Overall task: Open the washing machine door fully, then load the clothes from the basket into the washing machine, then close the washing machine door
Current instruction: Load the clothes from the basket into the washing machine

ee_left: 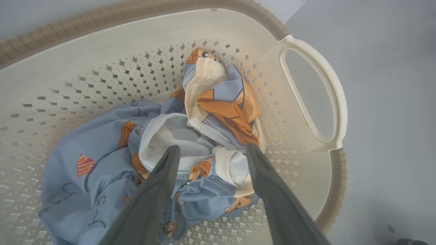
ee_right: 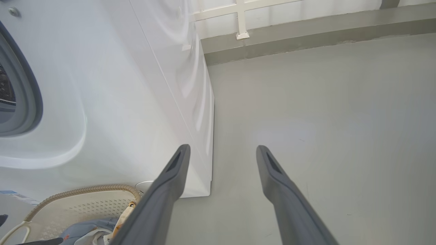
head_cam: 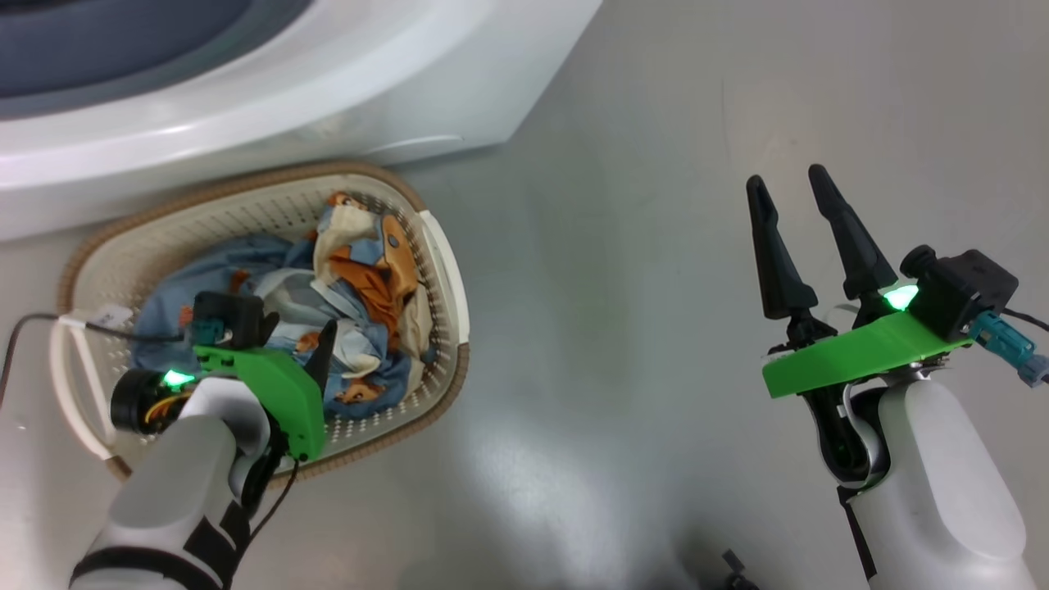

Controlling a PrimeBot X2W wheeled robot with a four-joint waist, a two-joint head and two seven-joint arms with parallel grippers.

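Note:
The cream basket sits on the floor against the front of the white washing machine. Blue clothes with orange figures lie heaped in it. My left gripper points down into the basket. In the left wrist view it is open, its fingertips astride the top of the clothes, with nothing clamped. My right gripper hangs open over bare floor to the right, holding nothing. In the right wrist view this gripper faces the machine's corner and the basket's rim. The washing machine door opening is partly in view.
The machine's grey seal shows at the top left. Grey floor stretches to the right of the basket. A low ledge runs along the wall behind the machine. A thin black cable trails by the basket's left handle.

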